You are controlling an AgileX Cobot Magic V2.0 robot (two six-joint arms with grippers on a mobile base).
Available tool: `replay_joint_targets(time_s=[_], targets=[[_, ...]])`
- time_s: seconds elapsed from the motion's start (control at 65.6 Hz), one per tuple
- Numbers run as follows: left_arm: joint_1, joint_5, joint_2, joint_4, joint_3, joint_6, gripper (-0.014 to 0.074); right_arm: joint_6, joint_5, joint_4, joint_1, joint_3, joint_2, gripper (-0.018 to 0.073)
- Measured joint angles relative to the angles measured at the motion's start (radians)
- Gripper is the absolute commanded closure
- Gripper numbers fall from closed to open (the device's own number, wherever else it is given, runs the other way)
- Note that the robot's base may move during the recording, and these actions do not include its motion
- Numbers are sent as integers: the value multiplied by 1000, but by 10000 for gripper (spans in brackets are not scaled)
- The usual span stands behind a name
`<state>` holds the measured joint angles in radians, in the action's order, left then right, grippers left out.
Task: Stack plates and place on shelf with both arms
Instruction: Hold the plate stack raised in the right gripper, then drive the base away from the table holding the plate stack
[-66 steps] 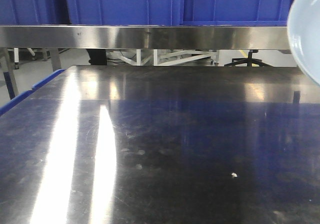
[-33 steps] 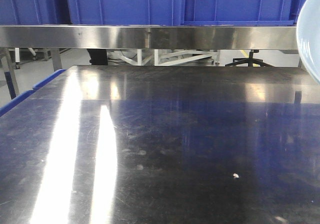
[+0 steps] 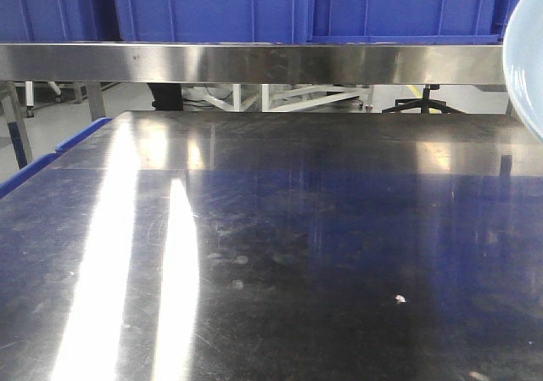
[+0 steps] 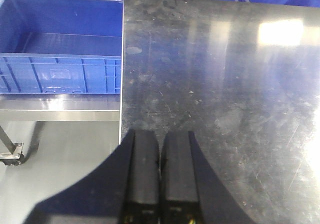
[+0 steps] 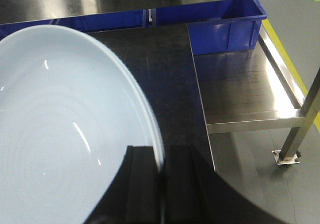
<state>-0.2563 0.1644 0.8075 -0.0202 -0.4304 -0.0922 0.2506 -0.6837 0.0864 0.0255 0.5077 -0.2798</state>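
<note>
Right pincer (image 5: 161,156): clamped on the near rim of a round, shallow, glossy white plate with a bluish tint (image 5: 60,124). One finger is above the rim and one below. The plate is tilted and held in the air over the right side of the scratched stainless steel table (image 5: 170,59).

Left pincer (image 4: 160,139): fingers pressed together with nothing between them, hanging over the table's near left edge.

Change: a second ago the plate's arc reached further in from the right of the front view and lower toward the table. Now only a narrow sliver (image 3: 528,58) shows there, higher and further right. Over the last half second it has hardly shifted. My reading is that the lift is done and the carry has paused beside the table's right edge, level with the shelf.

Table top: nothing lies on it in any view, only glare and small specks.

Count, working outward from the table:
- Plates: one seen. A second shows nowhere, and I cannot tell whether one lies under mine, so I cannot confirm the stacking.
- Pincers: two.
- Steel shelf rail (image 3: 254,63): one, over the table's far edge.
- Blue plastic crates (image 3: 212,8): at least three on that shelf. There is also one open crate (image 4: 60,49) left of the table and one (image 5: 225,27) off its far right corner.
</note>
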Motion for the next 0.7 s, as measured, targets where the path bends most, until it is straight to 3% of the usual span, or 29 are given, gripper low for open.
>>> replay_joint_targets(time_s=[0.701], targets=[[0,-2,0,0,0,0,510,0,0,0,0,0,0,512]])
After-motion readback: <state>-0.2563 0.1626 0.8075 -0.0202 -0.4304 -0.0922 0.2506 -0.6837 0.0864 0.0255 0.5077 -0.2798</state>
